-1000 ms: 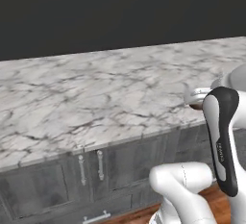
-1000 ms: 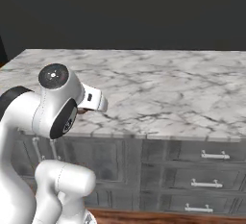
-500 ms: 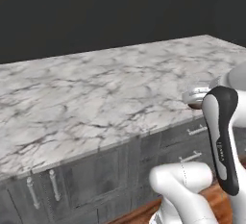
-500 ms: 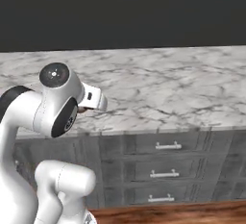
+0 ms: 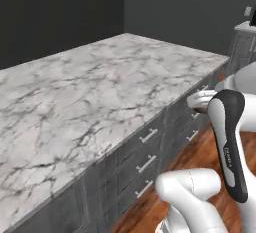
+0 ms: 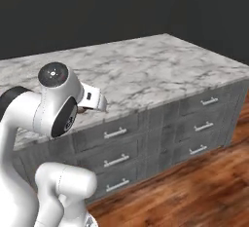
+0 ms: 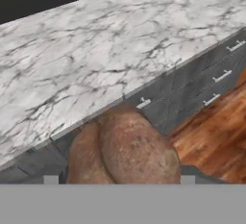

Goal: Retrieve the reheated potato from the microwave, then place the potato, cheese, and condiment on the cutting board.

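Marble counter [image 7: 96, 50] beyond; claw [image 7: 119, 180] clamps the lumpy brown potato [image 7: 125, 151] (rough, mottled skin).

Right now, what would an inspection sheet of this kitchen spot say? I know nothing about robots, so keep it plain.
Surface: marble counter, grey and white veined, bare where it shows.
Job's things: potato, brown, sits between the pincer's tips in the hand view, above the drawer fronts and wooden floor.
Clutter: nothing seen.
Grippers: pincer shut on the potato, held in front of the counter's edge.
Cables: nothing seen.
Surroundings: grey drawers with metal handles below the counter; reddish wooden floor; dark walls behind.
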Tool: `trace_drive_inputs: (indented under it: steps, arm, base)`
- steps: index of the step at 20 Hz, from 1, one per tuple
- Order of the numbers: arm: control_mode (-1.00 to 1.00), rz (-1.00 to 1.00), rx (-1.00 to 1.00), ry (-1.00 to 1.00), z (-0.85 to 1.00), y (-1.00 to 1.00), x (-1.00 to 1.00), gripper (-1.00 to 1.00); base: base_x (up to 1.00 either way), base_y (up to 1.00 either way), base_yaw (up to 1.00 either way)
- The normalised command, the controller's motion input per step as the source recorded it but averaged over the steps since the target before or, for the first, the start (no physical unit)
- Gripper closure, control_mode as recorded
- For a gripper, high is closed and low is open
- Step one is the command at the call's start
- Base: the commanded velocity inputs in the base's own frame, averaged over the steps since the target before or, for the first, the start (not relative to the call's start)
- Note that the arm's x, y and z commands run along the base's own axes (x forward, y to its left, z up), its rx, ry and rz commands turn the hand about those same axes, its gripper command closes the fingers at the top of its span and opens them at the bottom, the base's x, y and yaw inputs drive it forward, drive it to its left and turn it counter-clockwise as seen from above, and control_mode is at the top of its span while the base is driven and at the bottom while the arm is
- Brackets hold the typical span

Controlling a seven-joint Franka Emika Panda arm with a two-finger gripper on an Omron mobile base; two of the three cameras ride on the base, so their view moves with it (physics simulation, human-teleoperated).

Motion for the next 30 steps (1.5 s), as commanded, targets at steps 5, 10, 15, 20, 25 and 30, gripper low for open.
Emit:
trace_drive_inputs:
  steps: [5, 10, 15, 20, 25, 30]
  arm:
    - [1.00, 0.00, 0.00, 0.00, 0.00, 0.00, 0.00, 1.00]
    - [1.00, 0.00, 0.00, 0.00, 0.00, 0.00, 0.00, 1.00]
    - [1.00, 0.00, 0.00, 0.00, 0.00, 0.00, 0.00, 1.00]
    - [1.00, 0.00, 0.00, 0.00, 0.00, 0.00, 0.00, 1.00]
    - [1.00, 0.00, 0.00, 0.00, 0.00, 0.00, 0.00, 1.00]
    - [1.00, 0.00, 0.00, 0.00, 0.00, 0.00, 0.00, 1.00]
  base:
    - [0.00, -0.22, -0.79]
    - [0.01, -0.22, -0.77]
    - [0.08, -0.22, -0.71]
    - [0.27, -0.20, -0.56]
    - [0.61, -0.13, -0.29]
    - [0.72, -0.12, -0.17]
